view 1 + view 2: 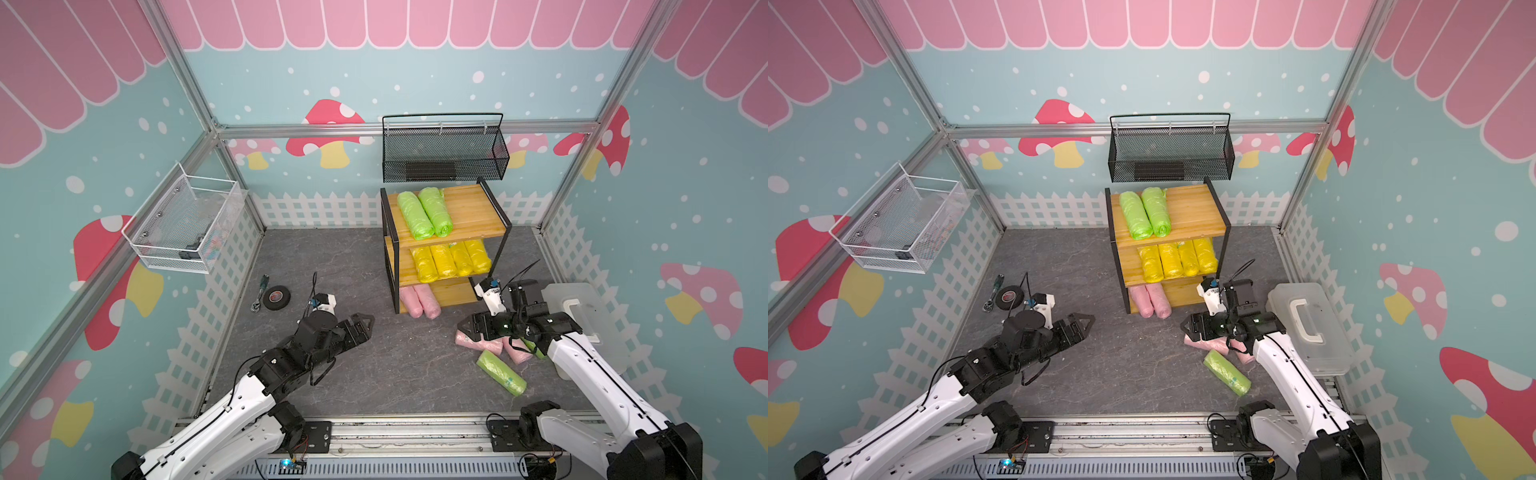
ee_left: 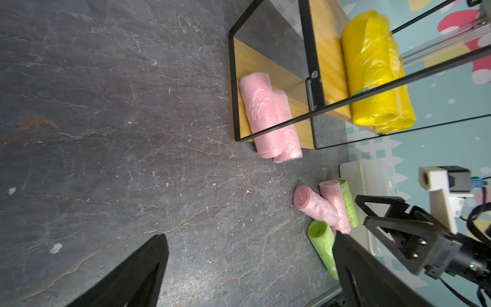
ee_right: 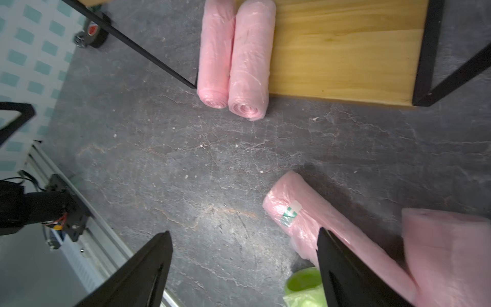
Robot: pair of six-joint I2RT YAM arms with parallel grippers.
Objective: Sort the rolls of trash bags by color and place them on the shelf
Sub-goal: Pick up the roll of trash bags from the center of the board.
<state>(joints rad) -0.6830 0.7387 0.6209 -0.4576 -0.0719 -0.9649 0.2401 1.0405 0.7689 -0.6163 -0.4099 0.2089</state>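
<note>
Right wrist: right tool (image 3: 243, 231) spread wide, empty, perhaps brushing pink roll (image 3: 305, 212); left tool (image 2: 249, 235) likewise, arm outstretched.

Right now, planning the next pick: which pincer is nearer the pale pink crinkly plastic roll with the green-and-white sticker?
Right. The right pincer is directly above the pale pink stickered roll; the left pincer hangs well apart from it, toward the robot's left side.

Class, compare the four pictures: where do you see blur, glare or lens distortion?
In both top views the frame posts splay outward from wide-angle distortion, light even, shadows faint. Left wrist view: glossy highlights on the yellow roll. Right wrist view: the pink roll at the picture's edge is smeared and soft, the floor sharp.
</note>
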